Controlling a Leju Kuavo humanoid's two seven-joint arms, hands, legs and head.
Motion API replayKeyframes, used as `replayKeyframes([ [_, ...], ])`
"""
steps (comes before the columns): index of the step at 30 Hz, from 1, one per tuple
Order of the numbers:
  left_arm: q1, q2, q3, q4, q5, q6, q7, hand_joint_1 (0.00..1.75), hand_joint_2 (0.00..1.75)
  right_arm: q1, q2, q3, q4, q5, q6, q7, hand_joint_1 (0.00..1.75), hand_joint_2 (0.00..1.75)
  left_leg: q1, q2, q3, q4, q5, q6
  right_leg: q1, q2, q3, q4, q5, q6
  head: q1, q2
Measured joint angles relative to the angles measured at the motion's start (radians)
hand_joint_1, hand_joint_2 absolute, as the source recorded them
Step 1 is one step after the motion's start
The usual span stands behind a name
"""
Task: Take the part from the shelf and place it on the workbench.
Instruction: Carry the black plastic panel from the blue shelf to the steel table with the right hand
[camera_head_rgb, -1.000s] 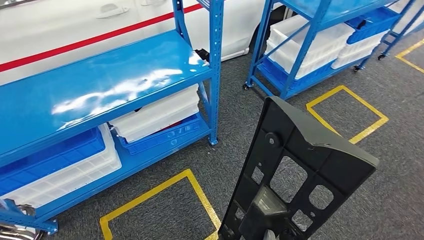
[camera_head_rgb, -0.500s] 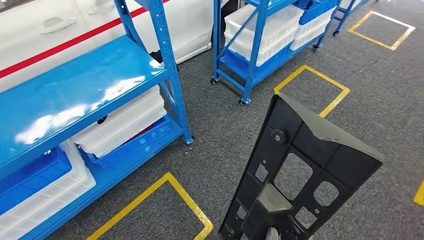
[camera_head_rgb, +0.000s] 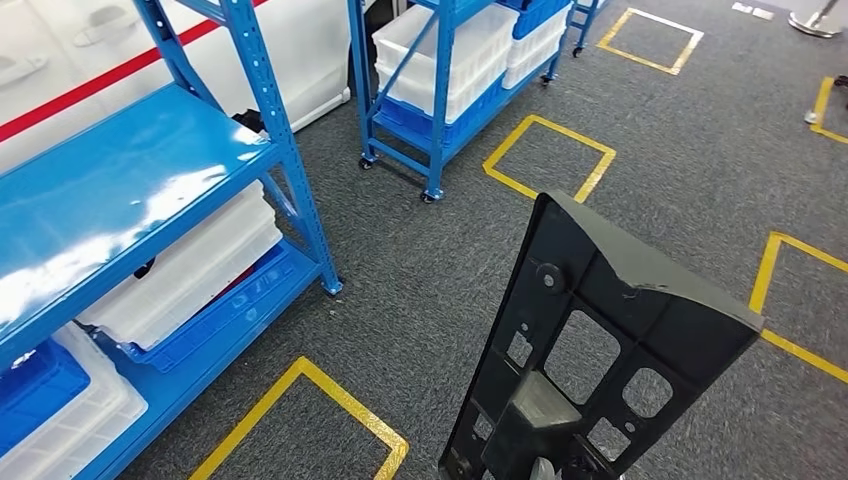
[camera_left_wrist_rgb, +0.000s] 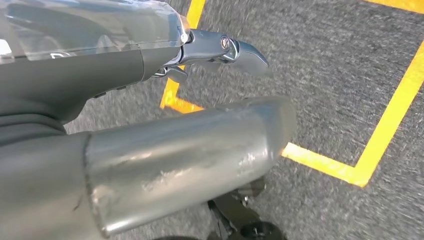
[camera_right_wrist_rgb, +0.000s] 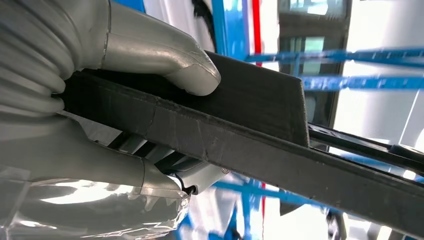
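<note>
A grey carpeted floor (camera_head_rgb: 420, 290) marked with yellow taped squares (camera_head_rgb: 550, 158) is seen from the head view. A blue shelf (camera_head_rgb: 110, 190) is set at the left, with white bins (camera_head_rgb: 180, 275) and a blue bin (camera_head_rgb: 35, 385) stored on its lower level, and a second, wheeled blue rack (camera_head_rgb: 440, 70) loaded with white bins is placed further back. The black part (camera_head_rgb: 600, 340), a flat ribbed panel with cut-out openings, is held upright in front of the robot, clear of the shelf and above the floor. It is clamped by the right hand (camera_right_wrist_rgb: 100, 100), the thumb (camera_right_wrist_rgb: 165, 55) pressed on one face and the fingers behind the other. The left hand (camera_left_wrist_rgb: 150, 125) is hung above the carpet, open and empty.
</note>
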Motion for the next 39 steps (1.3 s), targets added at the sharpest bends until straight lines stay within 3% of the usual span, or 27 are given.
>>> replayKeyframes([
  [1, -0.001, 0.0, -0.001, 0.0, 0.001, 0.001, 0.0, 0.0, 0.0, 0.0, 0.0, -0.001, 0.001, 0.0, 0.001, 0.0, 1.75, 1.75, -0.001, 0.015, 0.0, 0.0, -0.001, -0.001, -0.001, -0.004, 0.018, -0.02, 0.016, 0.0, 0.0, 0.0],
  [2, -0.002, 0.0, -0.001, 0.0, 0.002, 0.001, 0.001, 0.0, 0.0, 0.0, 0.0, -0.001, 0.002, -0.001, 0.002, 0.0, 1.75, 1.75, -0.001, 0.029, 0.001, 0.0, -0.002, -0.002, 0.0, -0.014, 0.056, -0.079, 0.044, -0.001, 0.0, 0.0],
  [4, -0.005, 0.0, -0.002, 0.0, 0.003, 0.001, 0.004, 0.0, 0.0, 0.0, 0.0, -0.002, 0.002, -0.002, 0.007, 0.0, 1.75, 1.75, -0.004, 0.051, 0.006, 0.001, -0.006, -0.008, 0.007, -0.056, 0.142, -0.222, 0.088, -0.012, 0.0, 0.0],
  [5, -0.005, 0.0, -0.003, 0.0, 0.003, 0.001, 0.005, 0.0, 0.0, 0.0, 0.001, -0.003, 0.002, -0.002, 0.009, 0.0, 1.75, 1.75, -0.006, 0.06, 0.009, 0.002, -0.008, -0.013, 0.012, -0.071, 0.167, -0.268, 0.097, -0.019, -0.001, 0.0],
  [6, -0.006, 0.0, -0.004, 0.0, 0.003, 0.002, 0.007, 0.0, 0.0, 0.001, 0.001, -0.003, 0.001, -0.003, 0.01, -0.001, 1.75, 1.75, -0.007, 0.069, 0.012, 0.002, -0.01, -0.017, 0.016, -0.079, 0.177, -0.289, 0.098, -0.025, -0.002, 0.0],
  [8, -0.008, 0.0, -0.005, 0.0, 0.003, 0.003, 0.011, 0.0, 0.0, 0.004, 0.004, -0.005, 0.001, -0.004, 0.011, -0.001, 1.75, 1.75, -0.009, 0.085, 0.016, 0.0, -0.012, -0.027, 0.019, -0.059, 0.174, -0.295, 0.1, -0.035, -0.003, 0.0],
  [9, -0.01, 0.0, -0.005, 0.0, 0.003, 0.003, 0.013, 0.0, 0.0, 0.007, 0.006, -0.007, 0.001, -0.005, 0.011, -0.001, 1.75, 1.75, -0.007, 0.076, 0.016, 0.004, -0.018, -0.032, 0.017, -0.049, 0.175, -0.299, 0.104, -0.041, -0.003, 0.0],
  [11, -0.01, 0.0, -0.006, 0.0, 0.003, 0.003, 0.015, 0.0, 0.0, 0.009, 0.01, -0.01, 0.0, -0.006, 0.013, -0.002, 1.75, 1.75, -0.003, 0.023, -0.002, 0.053, -0.057, -0.041, 0.01, -0.028, 0.175, -0.309, 0.111, -0.053, -0.006, 0.0],
  [13, -0.007, 0.001, -0.006, 0.0, 0.004, 0.003, 0.018, 0.0, 0.0, 0.009, 0.014, -0.012, 0.0, -0.007, 0.016, -0.002, 1.75, 1.75, 0.001, -0.03, -0.058, 0.182, -0.128, -0.046, 0.009, -0.006, 0.172, -0.31, 0.114, -0.06, -0.009, 0.0],
  [14, -0.005, 0.002, -0.006, 0.0, 0.004, 0.003, 0.02, 0.0, 0.0, 0.009, 0.015, -0.014, 0.001, -0.008, 0.017, -0.002, 1.75, 1.75, 0.001, -0.037, -0.088, 0.248, -0.153, -0.049, 0.009, 0.008, 0.171, -0.309, 0.114, -0.061, -0.01, 0.0],
  [15, -0.003, 0.002, -0.006, 0.0, 0.004, 0.003, 0.022, 0.0, 0.0, 0.009, 0.016, -0.015, 0.001, -0.008, 0.018, -0.002, 1.75, 1.75, 0.002, -0.04, -0.107, 0.289, -0.161, -0.051, 0.009, 0.023, 0.171, -0.308, 0.114, -0.062, -0.01, 0.0],
  [16, -0.001, 0.003, -0.006, 0.0, 0.005, 0.003, 0.024, 0.0, 0.0, 0.01, 0.018, -0.016, 0.002, -0.008, 0.018, -0.002, 1.75, 1.75, 0.004, -0.041, -0.108, 0.289, -0.145, -0.053, 0.008, 0.04, 0.171, -0.306, 0.115, -0.061, -0.01, 0.0],
  [17, 0.0, 0.004, -0.006, 0.0, 0.005, 0.003, 0.025, 0.0, 0.0, 0.01, 0.018, -0.017, 0.003, -0.008, 0.019, -0.002, 1.75, 1.75, 0.007, -0.045, -0.09, 0.247, -0.111, -0.054, 0.007, 0.057, 0.171, -0.302, 0.114, -0.06, -0.011, 0.0],
  [19, 0.001, 0.006, -0.006, 0.0, 0.006, 0.003, 0.026, 0.0, 0.0, 0.01, 0.021, -0.019, 0.003, -0.008, 0.021, -0.002, 1.75, 1.75, 0.016, -0.087, -0.032, 0.111, -0.041, -0.057, 0.005, 0.087, 0.169, -0.288, 0.109, -0.051, -0.011, 0.0],
  [21, 0.002, 0.007, -0.006, 0.001, 0.006, 0.003, 0.027, 0.0, 0.0, 0.009, 0.023, -0.021, 0.003, -0.008, 0.023, -0.003, 1.75, 1.75, 0.02, -0.128, 0.0, 0.034, -0.021, -0.054, 0.004, 0.113, 0.158, -0.274, 0.106, -0.037, -0.01, 0.0],
  [22, 0.001, 0.007, -0.006, 0.002, 0.006, 0.002, 0.027, 0.0, 0.0, 0.009, 0.024, -0.021, 0.003, -0.008, 0.025, -0.003, 1.75, 1.75, 0.018, -0.132, 0.001, 0.031, -0.025, -0.05, 0.004, 0.125, 0.152, -0.272, 0.109, -0.03, -0.01, 0.0],
  [23, -0.001, 0.007, -0.006, 0.002, 0.006, 0.002, 0.028, 0.0, 0.0, 0.01, 0.025, -0.022, 0.003, -0.008, 0.026, -0.003, 1.75, 1.75, 0.016, -0.12, 0.001, 0.028, -0.024, -0.043, 0.001, 0.139, 0.146, -0.272, 0.113, -0.023, -0.01, 0.0],
  [24, -0.002, 0.007, -0.006, 0.002, 0.007, 0.002, 0.029, 0.0, 0.0, 0.012, 0.025, -0.022, 0.003, -0.007, 0.026, -0.003, 1.75, 1.75, 0.015, -0.106, 0.002, 0.026, -0.02, -0.036, 0.0, 0.134, 0.141, -0.269, 0.113, -0.017, -0.01, 0.0],
  [26, -0.003, 0.007, -0.006, 0.002, 0.009, 0.001, 0.029, 0.0, 0.0, 0.013, 0.025, -0.022, 0.003, -0.007, 0.027, -0.003, 1.75, 1.75, 0.014, -0.076, 0.002, 0.02, -0.013, -0.02, 0.003, 0.079, 0.118, -0.228, 0.087, -0.009, -0.004, 0.0],
  [28, 0.0, 0.008, -0.006, 0.002, 0.013, 0.001, 0.031, 0.0, 0.0, 0.012, 0.025, -0.023, 0.003, -0.007, 0.027, -0.003, 1.75, 1.75, 0.01, -0.046, -0.001, 0.018, -0.012, -0.012, 0.006, 0.014, 0.063, -0.112, 0.024, -0.006, 0.004, 0.0],
  [30, 0.002, 0.009, -0.006, 0.002, 0.016, 0.001, 0.032, 0.0, 0.0, 0.012, 0.025, -0.023, 0.004, -0.007, 0.027, -0.003, 1.75, 1.75, 0.004, -0.014, -0.003, 0.018, -0.013, -0.009, 0.004, 0.0, 0.011, -0.001, -0.015, -0.004, 0.005, 0.0],
  [31, 0.002, 0.01, -0.006, 0.002, 0.018, 0.001, 0.032, 0.0, 0.0, 0.012, 0.025, -0.023, 0.005, -0.007, 0.027, -0.003, 1.75, 1.75, 0.003, 0.001, -0.003, 0.018, -0.014, -0.008, 0.004, -0.002, 0.007, 0.008, -0.009, -0.005, 0.005, 0.0],
  [32, 0.001, 0.01, -0.006, 0.002, 0.019, 0.001, 0.033, 0.0, 0.0, 0.012, 0.025, -0.023, 0.005, -0.007, 0.027, -0.003, 1.75, 1.75, 0.001, 0.013, -0.001, 0.018, -0.015, -0.008, 0.004, -0.004, 0.019, -0.013, 0.011, -0.007, 0.005, 0.0],
  [33, -0.001, 0.01, -0.006, 0.002, 0.02, 0.001, 0.033, 0.0, 0.0, 0.012, 0.025, -0.023, 0.006, -0.007, 0.027, -0.003, 1.75, 1.75, 0.0, 0.026, 0.001, 0.018, -0.017, -0.009, 0.005, -0.012, 0.056, -0.079, 0.046, -0.012, 0.005, 0.0],
  [36, -0.004, 0.01, -0.006, 0.002, 0.02, 0.001, 0.033, 0.0, 0.0, 0.011, 0.025, -0.023, 0.006, -0.006, 0.027, -0.003, 1.75, 1.75, -0.004, 0.059, 0.011, 0.016, -0.024, -0.017, 0.02, -0.066, 0.155, -0.266, 0.101, -0.03, 0.005, 0.0],
  [37, -0.004, 0.01, -0.006, 0.002, 0.02, 0.001, 0.033, 0.0, 0.0, 0.011, 0.025, -0.023, 0.006, -0.006, 0.027, -0.003, 1.75, 1.75, -0.005, 0.068, 0.013, 0.014, -0.025, -0.021, 0.025, -0.072, 0.159, -0.278, 0.098, -0.035, 0.005, 0.0],
  [39, -0.006, 0.011, -0.006, 0.002, 0.02, 0.001, 0.033, 0.0, 0.0, 0.013, 0.026, -0.024, 0.006, -0.006, 0.027, -0.003, 1.75, 1.75, -0.005, 0.082, 0.018, 0.01, -0.028, -0.032, 0.026, -0.051, 0.158, -0.286, 0.104, -0.044, 0.005, 0.0],
])
